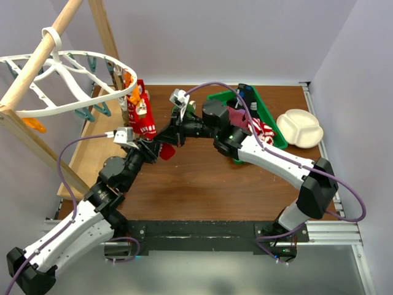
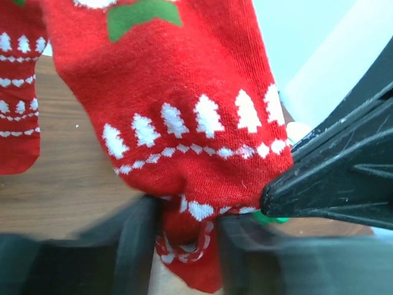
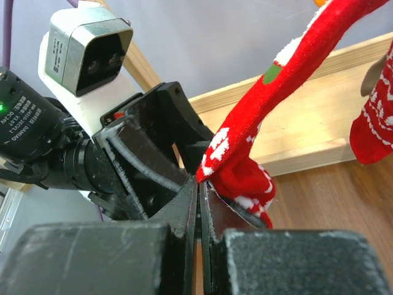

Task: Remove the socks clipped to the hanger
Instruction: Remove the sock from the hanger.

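Red sock (image 2: 184,110) with the white trees is the one I'm on. It hangs left of the middle of the top view, its top end up at the orange clip (image 1: 128,78) on the right edge of the white hanger (image 1: 49,114) in the upper left. So it's not off yet. A second red sock (image 2: 18,92) hangs just beside it, untouched.

My left gripper (image 2: 187,246) has the toe. In the wrist view the fabric is bunched between the two fingers and fills the gap, so I'd call that a pinch on the sock. My right gripper (image 3: 199,196) has its fingers pressed fully together with a thin fold of the same toe in them, just beside the left's hold.

I reckon this is the grab-and-pull step. Next I need a steady tug down and away from the clip so the sock slips out without dragging the whole hanger along. Then it goes over to the green bin (image 1: 270,117) at the upper right, where other socks sit. The right arm should probably let go and back off first so it's not in the way.
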`<state>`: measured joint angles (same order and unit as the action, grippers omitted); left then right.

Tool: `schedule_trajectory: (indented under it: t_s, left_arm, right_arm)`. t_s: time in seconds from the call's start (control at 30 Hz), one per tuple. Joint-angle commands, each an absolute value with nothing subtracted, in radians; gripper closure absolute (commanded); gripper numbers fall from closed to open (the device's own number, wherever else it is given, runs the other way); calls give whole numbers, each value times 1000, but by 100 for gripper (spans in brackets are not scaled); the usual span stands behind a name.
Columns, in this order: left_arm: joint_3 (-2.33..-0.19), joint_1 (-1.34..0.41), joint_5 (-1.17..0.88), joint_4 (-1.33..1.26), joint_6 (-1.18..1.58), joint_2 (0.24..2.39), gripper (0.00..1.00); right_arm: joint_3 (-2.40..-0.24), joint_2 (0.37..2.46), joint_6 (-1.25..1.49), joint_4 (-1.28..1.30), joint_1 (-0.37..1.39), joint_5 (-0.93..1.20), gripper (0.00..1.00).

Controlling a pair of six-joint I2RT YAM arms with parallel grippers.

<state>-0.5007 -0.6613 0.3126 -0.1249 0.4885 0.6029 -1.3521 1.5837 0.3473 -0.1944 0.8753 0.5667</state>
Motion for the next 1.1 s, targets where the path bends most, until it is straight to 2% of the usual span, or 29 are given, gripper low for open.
schedule_trajectory:
  t_s: [0.0, 0.1, 0.17, 0.33, 0.43, 0.63, 0.9, 1.07]
  left_arm:
    - [-491, -655, 356, -201, 473, 578, 74]
    - [-494, -655, 351, -190, 466, 577, 99]
    - [-500, -655, 354, -161, 475, 578, 100]
    - [-497, -655, 347, -111, 492, 552, 100]
    - [-495, -655, 347, -83, 499, 531, 100]
    - [-505, -655, 315, -45, 509, 517, 100]
    - [-512, -657, 279, -20, 526, 529, 100]
    - [-529, -655, 259, -2, 523, 528, 100]
  right_arm:
    - [-1410, 1595, 356, -210, 893, 565, 100]
    - [-1416, 1603, 354, -210, 894, 546, 100]
    - [-1420, 1606, 351, -207, 894, 531, 98]
    - [-1437, 1592, 311, -186, 894, 442, 55]
    - [-1439, 1559, 282, -184, 894, 388, 44]
    - [-1479, 1546, 226, -180, 881, 276, 39]
    - [-1754, 1738, 282, -170, 805, 388, 39]
    - [-1856, 1816, 302, -161, 787, 414, 39]
